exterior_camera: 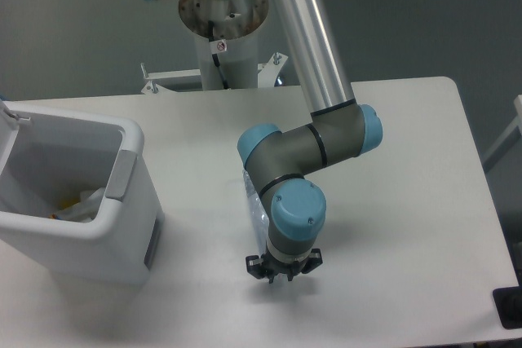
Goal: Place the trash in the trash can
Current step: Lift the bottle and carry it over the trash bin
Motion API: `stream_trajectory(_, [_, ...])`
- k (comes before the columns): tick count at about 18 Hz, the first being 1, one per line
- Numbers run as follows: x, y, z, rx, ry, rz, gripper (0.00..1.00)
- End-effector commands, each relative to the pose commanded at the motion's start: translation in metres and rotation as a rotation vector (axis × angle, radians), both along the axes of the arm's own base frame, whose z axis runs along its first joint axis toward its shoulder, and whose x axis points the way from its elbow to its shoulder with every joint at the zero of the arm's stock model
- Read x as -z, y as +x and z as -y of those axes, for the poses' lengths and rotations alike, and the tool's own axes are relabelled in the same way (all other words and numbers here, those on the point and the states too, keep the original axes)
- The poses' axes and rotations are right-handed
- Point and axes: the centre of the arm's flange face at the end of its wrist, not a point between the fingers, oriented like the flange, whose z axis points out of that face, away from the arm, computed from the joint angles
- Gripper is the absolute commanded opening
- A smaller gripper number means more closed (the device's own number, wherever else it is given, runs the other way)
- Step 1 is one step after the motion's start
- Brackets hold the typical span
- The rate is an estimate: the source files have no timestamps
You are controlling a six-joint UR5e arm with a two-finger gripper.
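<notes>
Gripper (283, 271) low over the tabletop's front middle, beside the clear bluish plastic bottle (255, 211).

Its black two-finger tip points down near the white table (424, 201); the wrist hides the jaws, so I cannot tell their opening or any hold. Mostly hidden behind the arm, the bottle lies just behind it. Likely step: closing for a grasp; next, lift and carry left to the white boxy plastic bin (122, 234), which already holds pale scraps.
</notes>
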Motion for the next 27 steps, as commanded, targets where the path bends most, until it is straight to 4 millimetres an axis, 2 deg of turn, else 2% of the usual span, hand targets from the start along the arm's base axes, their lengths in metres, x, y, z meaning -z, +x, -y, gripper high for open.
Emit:
stream_trajectory(6, [-0.052,-0.021,0.018,-0.028,0.068,-0.043,0.0])
stream_trajectory(9, [-0.084,-0.024,0.013,-0.036,0.129,-0.062,0.0])
stream_trajectory(11, [-0.113,-0.028,0.008,-0.037,0.183,-0.082,0.0])
stream_trajectory(13, [-0.141,-0.041,0.012,-0.081,0.245,-0.086,0.0])
stream_trajectory(18, [-0.194,-0.034,0.021,-0.088,0.343,-0.095,0.0])
stream_trajectory(23, [-0.266,-0.011,0.016,-0.06,0.576,0.013,0.0])
stream_trajectory(27, [-0.3,0.003,0.015,-0.028,0.634,0.003,0.0])
